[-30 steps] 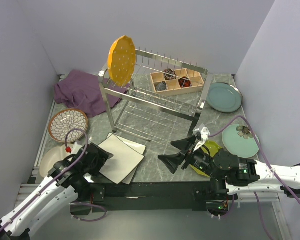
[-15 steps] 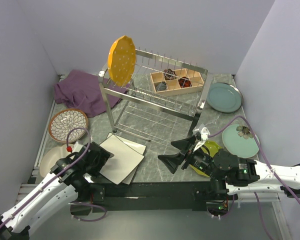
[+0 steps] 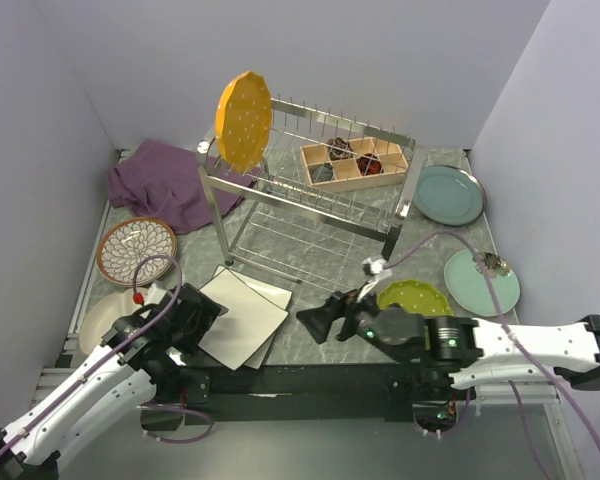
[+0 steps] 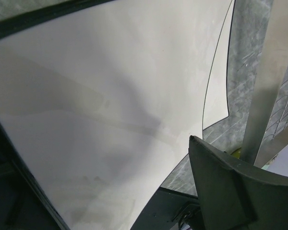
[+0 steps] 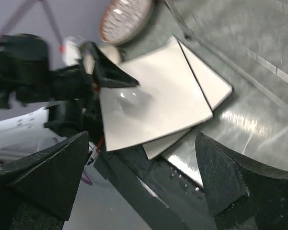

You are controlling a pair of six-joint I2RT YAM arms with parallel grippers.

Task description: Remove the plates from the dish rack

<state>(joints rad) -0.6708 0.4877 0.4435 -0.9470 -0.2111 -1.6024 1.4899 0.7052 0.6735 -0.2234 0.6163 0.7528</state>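
- The right gripper (image 3: pixel 320 314), jaws spread wide and empty, has swung toward 9 o'clock, uncovering the yellow-green plate (image 3: pixel 416 297).
- The left gripper (image 3: pixel 198 312) stays at the square plates (image 3: pixel 245 318), at 7 o'clock; it grips nothing.
- The orange plate (image 3: pixel 244 120) stands unmoved at the 9 o'clock end of the dish rack (image 3: pixel 310 190).

Square plates: two, both cream, a top square plate (image 3: pixel 242 318) lying on a bottom square plate (image 3: pixel 272 291).
Round plates: six, namely an orange plate (image 3: pixel 244 120), patterned plate (image 3: pixel 136 250), cream plate (image 3: pixel 95 323), teal-grey plate (image 3: pixel 448 194), mint plate (image 3: pixel 480 283) and yellow-green plate (image 3: pixel 416 297).
Plates in all: eight.
Dish rack (image 3: pixel 300 200): one.
Wooden box (image 3: pixel 353 163): one.
Purple cloth (image 3: pixel 165 185): one.
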